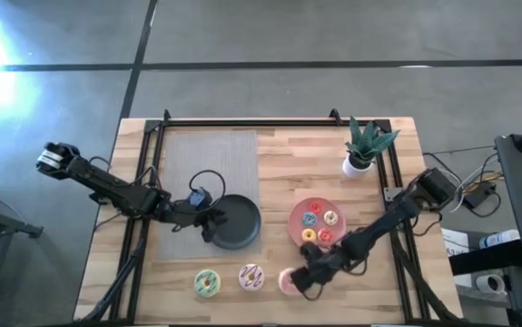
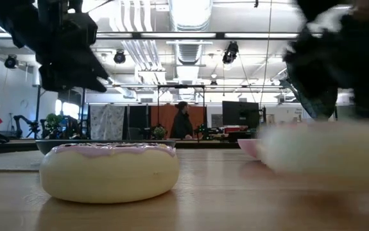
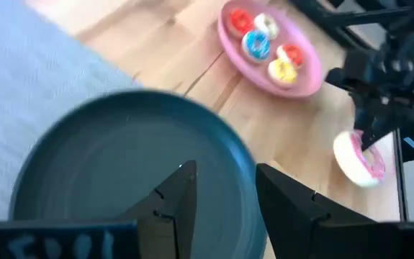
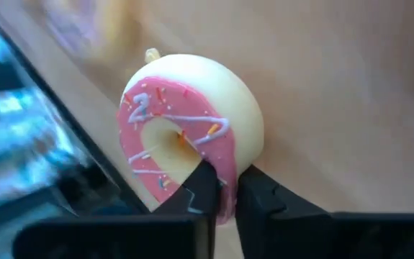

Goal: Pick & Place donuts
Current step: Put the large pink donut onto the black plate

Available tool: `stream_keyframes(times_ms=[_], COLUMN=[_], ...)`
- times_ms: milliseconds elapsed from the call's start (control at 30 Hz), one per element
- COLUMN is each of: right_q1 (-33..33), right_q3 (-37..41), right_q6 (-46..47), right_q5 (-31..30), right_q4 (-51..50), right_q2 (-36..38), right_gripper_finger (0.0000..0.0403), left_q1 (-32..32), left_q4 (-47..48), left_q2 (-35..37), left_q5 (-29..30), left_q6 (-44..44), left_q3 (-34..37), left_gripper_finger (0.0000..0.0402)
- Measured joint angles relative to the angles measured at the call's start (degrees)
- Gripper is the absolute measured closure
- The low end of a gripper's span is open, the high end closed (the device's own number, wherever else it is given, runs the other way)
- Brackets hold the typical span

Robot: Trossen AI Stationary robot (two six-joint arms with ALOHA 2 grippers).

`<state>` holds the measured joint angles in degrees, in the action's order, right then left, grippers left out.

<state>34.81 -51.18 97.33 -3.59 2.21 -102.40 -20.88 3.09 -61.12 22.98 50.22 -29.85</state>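
Three larger frosted toy ring donuts lie along the near edge of the wooden slat table (image 1: 279, 150): a green-frosted donut (image 1: 207, 283), a white donut with dark streaks (image 1: 251, 277) and a pink-frosted donut (image 4: 192, 137). The right gripper (image 4: 221, 188) has its two dark fingers clamped on the pink-frosted donut's rim, which is tilted on edge and partly hidden in the high view. Five tiny glossy donuts (image 3: 271, 47) sit on the round pink plate (image 3: 228, 39). The left gripper (image 3: 225, 191), fingers apart, hovers over the round black plate (image 1: 242, 232), which rests partly on a grey woven mat (image 1: 197, 163).
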Motion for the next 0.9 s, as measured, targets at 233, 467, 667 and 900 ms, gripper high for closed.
stream_keyframes(times_ms=[233,467,667,900], right_q1=[-7.77,-20.57,-29.72,-35.11], right_q3=[-1.77,-2.9,-5.48,-7.71], right_q6=[-6.1,-14.76,-19.45,-20.4], right_q5=[-4.42,3.57,15.86,22.29], right_q4=[0.21,0.12,0.14,0.14], right_q2=[6.8,8.43,8.47,8.51], right_gripper_finger=[0.0384,0.0384,0.0383,0.038], left_q1=[-2.57,-9.4,-14.1,-13.53], left_q4=[-0.12,0.46,7.6,8.22], left_q2=[0.01,-2.9,-10.57,-18.84], left_q5=[1.78,10.66,24.89,35.6], left_q6=[-12.71,-39.09,-61.05,-76.7], left_q3=[-6.29,-14.34,-20.65,-22.56], left_gripper_finger=[0.0284,0.0284,0.0284,0.0284])
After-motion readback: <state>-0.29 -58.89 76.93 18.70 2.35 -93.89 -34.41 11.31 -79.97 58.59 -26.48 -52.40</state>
